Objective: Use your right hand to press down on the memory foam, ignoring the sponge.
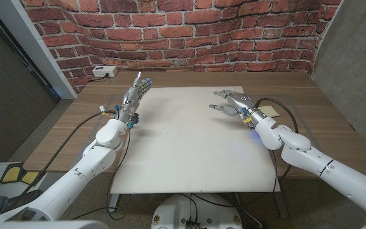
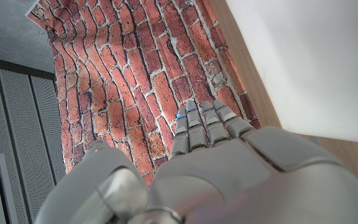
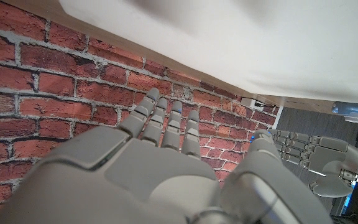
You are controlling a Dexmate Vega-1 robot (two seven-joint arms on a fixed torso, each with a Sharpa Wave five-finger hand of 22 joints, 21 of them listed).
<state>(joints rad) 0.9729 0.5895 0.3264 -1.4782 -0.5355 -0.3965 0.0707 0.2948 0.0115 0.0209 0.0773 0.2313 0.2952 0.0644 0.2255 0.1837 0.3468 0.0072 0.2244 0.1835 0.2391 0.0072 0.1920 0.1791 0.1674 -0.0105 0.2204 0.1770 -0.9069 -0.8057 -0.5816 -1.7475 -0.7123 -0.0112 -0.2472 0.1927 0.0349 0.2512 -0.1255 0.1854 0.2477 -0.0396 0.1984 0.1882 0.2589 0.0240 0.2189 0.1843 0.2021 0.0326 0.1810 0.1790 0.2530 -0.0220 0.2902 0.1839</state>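
Over the white mat [image 1: 189,137] the right hand [image 1: 234,102] hovers with fingers apart, holding nothing, the left hand [image 1: 135,92] likewise; no memory foam or sponge can be made out, so pressing seems undone.

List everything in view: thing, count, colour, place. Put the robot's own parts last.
Large flat white sheet: one, white, covering the middle of the table.
Wooden table: one, light brown, under the sheet.
Small white box with a cable: one, white, on the table's far left corner by the wall.
Small pale yellow flat piece: one, on the table beside the right wrist; too small to identify.
Red brick wall: one, behind the table.
Left hand: one, grey, at the sheet's left edge, holding nothing.
Right hand: one, grey, over the sheet's far right part, holding nothing.
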